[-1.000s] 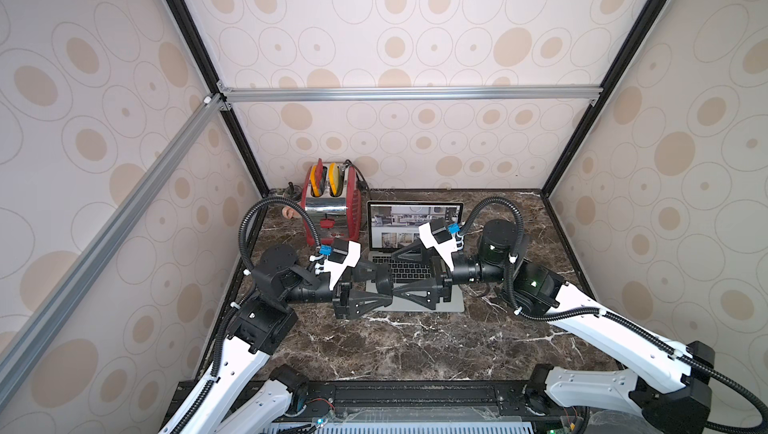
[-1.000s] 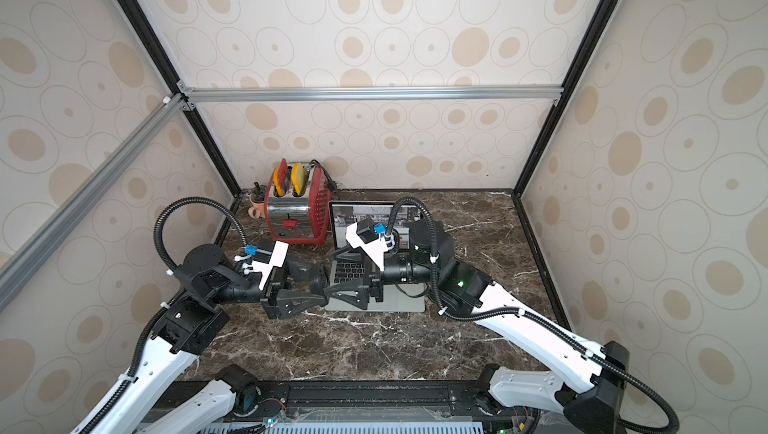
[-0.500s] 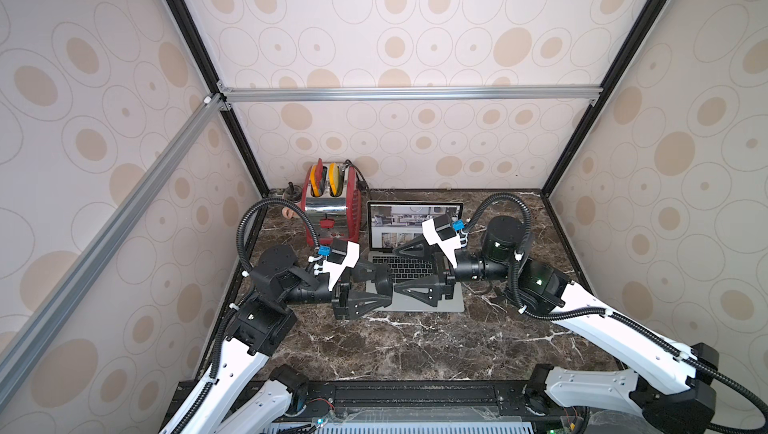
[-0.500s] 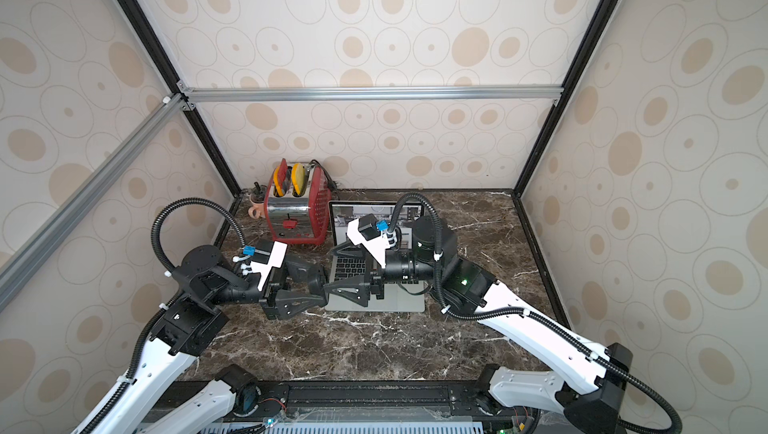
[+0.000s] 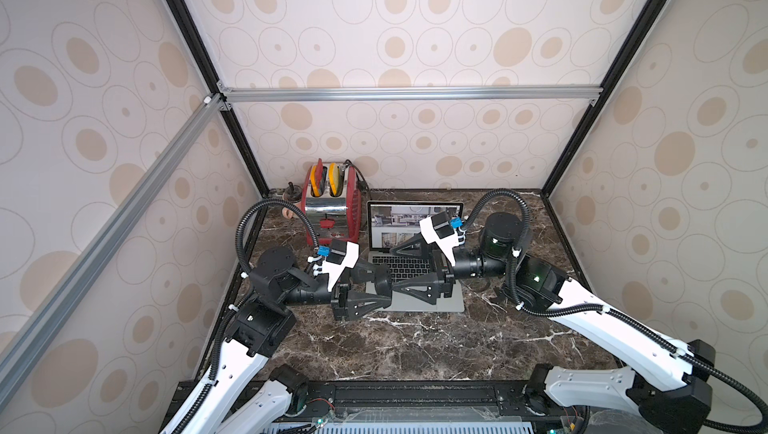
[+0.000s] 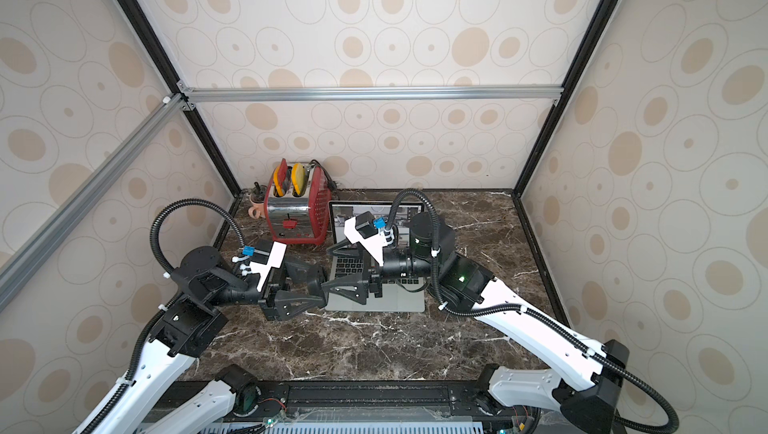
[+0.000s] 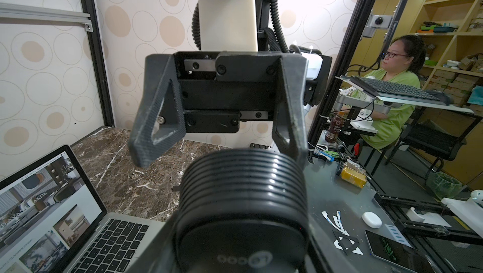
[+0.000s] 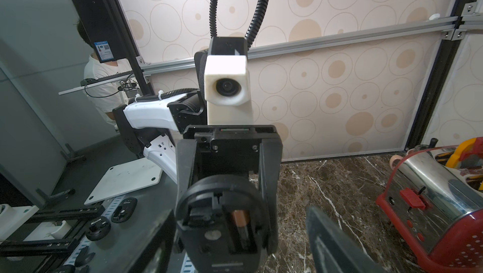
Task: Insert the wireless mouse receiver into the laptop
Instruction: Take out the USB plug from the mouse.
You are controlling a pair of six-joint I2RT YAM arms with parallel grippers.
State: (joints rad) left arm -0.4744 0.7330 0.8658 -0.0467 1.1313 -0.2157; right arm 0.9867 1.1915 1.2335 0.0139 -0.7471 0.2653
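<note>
Red toaster, right gripper perhaps over laptop

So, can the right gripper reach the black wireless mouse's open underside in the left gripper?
Probably yes: the open right gripper faces the black wireless mouse, underside exposed, held in the left gripper; nothing sits between them.

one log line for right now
left pincer: shut on mouse, underside toward right pincer | right pincer: open, facing mouse | laptop: open, screen lit
</note>
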